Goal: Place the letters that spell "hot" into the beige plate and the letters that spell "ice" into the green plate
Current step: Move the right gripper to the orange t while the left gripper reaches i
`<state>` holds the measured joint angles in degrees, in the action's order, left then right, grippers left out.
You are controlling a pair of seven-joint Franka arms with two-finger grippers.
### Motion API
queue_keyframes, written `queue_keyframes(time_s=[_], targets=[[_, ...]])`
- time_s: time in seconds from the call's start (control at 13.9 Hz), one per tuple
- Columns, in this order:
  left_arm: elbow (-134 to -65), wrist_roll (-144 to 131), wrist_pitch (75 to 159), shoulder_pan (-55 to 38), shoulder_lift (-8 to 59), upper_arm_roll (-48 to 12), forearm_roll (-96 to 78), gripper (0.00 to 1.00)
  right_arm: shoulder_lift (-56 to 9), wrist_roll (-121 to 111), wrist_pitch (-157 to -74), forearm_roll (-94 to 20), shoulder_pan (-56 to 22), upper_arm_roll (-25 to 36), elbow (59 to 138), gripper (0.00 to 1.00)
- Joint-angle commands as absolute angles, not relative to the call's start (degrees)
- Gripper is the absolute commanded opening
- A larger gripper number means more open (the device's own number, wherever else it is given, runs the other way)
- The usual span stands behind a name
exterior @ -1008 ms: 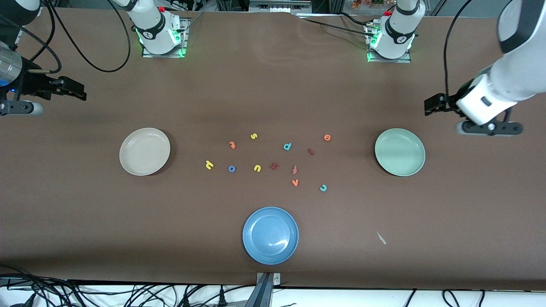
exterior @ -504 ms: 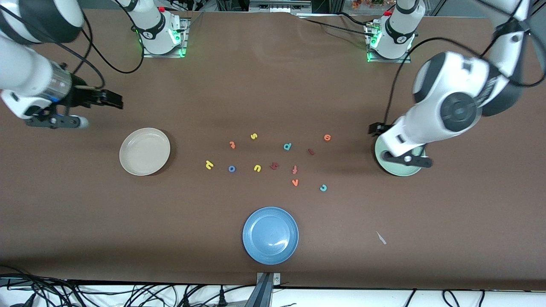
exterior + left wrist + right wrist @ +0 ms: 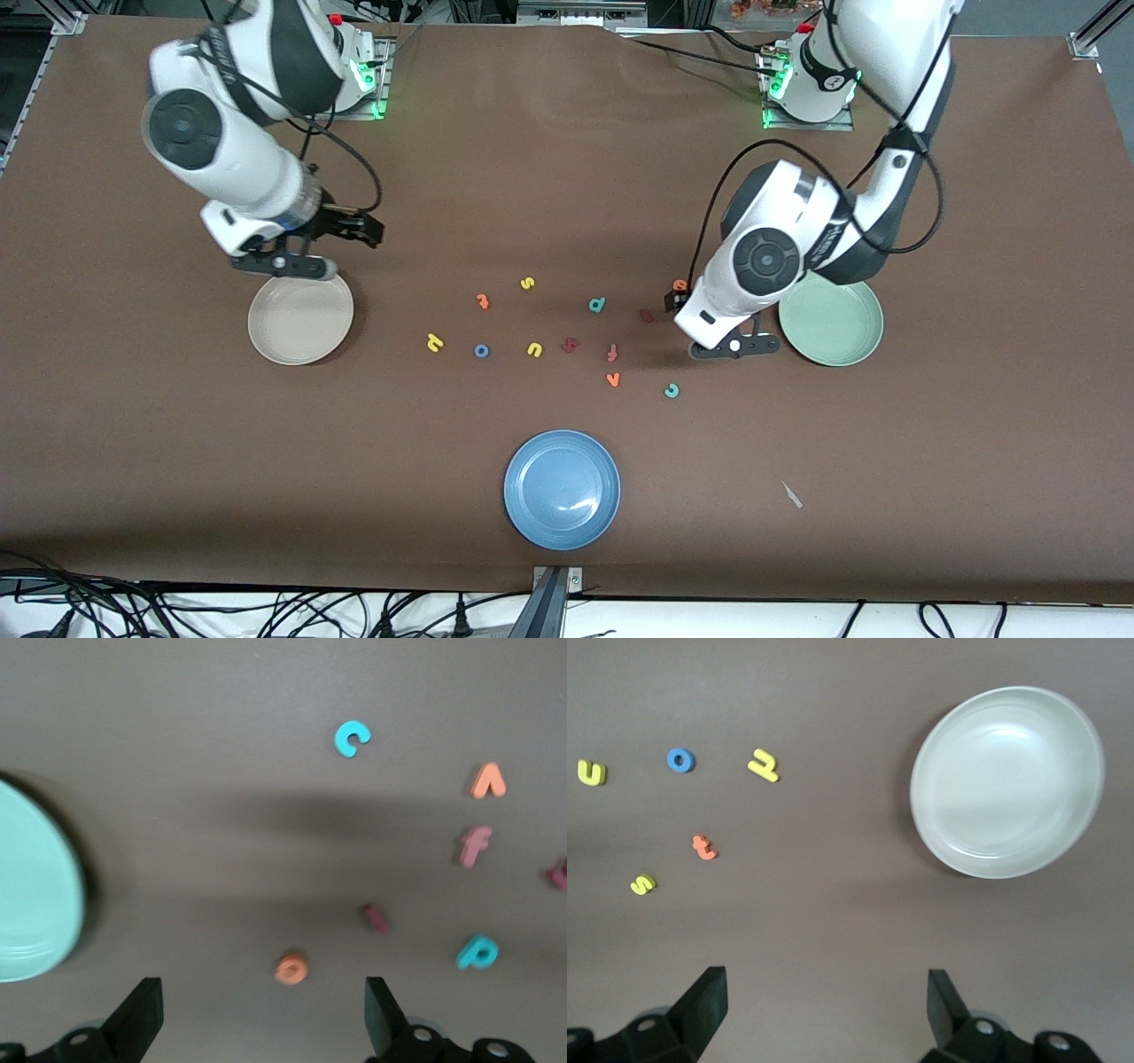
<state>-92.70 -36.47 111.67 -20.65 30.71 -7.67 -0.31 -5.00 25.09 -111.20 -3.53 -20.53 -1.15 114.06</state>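
The beige plate (image 3: 300, 315) (image 3: 1007, 781) lies toward the right arm's end of the table, the green plate (image 3: 833, 319) (image 3: 31, 895) toward the left arm's end. Between them lie the yellow h (image 3: 434, 342) (image 3: 763, 765), blue o (image 3: 481, 351) (image 3: 680, 759), orange t (image 3: 483, 301) (image 3: 703, 847), dark red i (image 3: 646, 315) (image 3: 375, 918), teal c (image 3: 671, 390) (image 3: 352, 738) and orange e (image 3: 679, 285) (image 3: 291, 968). My left gripper (image 3: 680, 299) (image 3: 263, 1019) hangs open and empty over the e. My right gripper (image 3: 356, 229) (image 3: 824, 1014) hangs open and empty over bare table, beside the beige plate.
A blue plate (image 3: 562, 487) sits nearest the front camera. Other letters lie among the task's: yellow s (image 3: 527, 283), yellow u (image 3: 534, 349), teal d (image 3: 597, 305), angular dark red letter (image 3: 570, 345), pink f (image 3: 611, 353), orange v (image 3: 612, 379). A pale scrap (image 3: 791, 494) lies apart.
Both arms have swung in from the table's ends. The left gripper passed over the green plate to the e. The right gripper came in beside the beige plate.
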Motion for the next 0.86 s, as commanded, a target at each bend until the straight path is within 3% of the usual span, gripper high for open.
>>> queue_keyframes(time_s=[0.0,0.29,0.36,0.5,0.65,0.79], targets=[[-90.79,-47.07,116.17,-23.81,35.06,-7.21,0.79,1.0,-9.65,28.46,-118.97,-4.04,-20.21,-6.05,115.75,1.0],[-90.79,-58.52,123.21,-25.74,40.51,-7.21,0.79,0.98,-17.65,30.32,-130.84,-3.08,-21.35,-9.76,115.84,1.0],[-90.88,-59.14,124.61,-26.01,41.56,-7.21,0.79,0.91,-19.15,30.32,-132.87,-2.82,-22.92,-9.67,115.84,1.0],[-91.32,-60.2,125.6,-26.45,42.27,-7.21,0.18,0.64,-22.83,30.5,-137.96,-2.72,-24.25,-9.67,115.84,1.0],[-92.19,-62.91,125.25,-27.24,42.28,-7.29,0.0,0.48,-26.35,31.9,-142.19,-1.59,-26.36,-9.32,115.75,1.0],[-92.81,-65.12,125.16,-27.94,42.36,-7.29,0.0,0.46,-28.56,32.26,-142.91,2.62,-26.81,-9.05,115.05,1.0]])
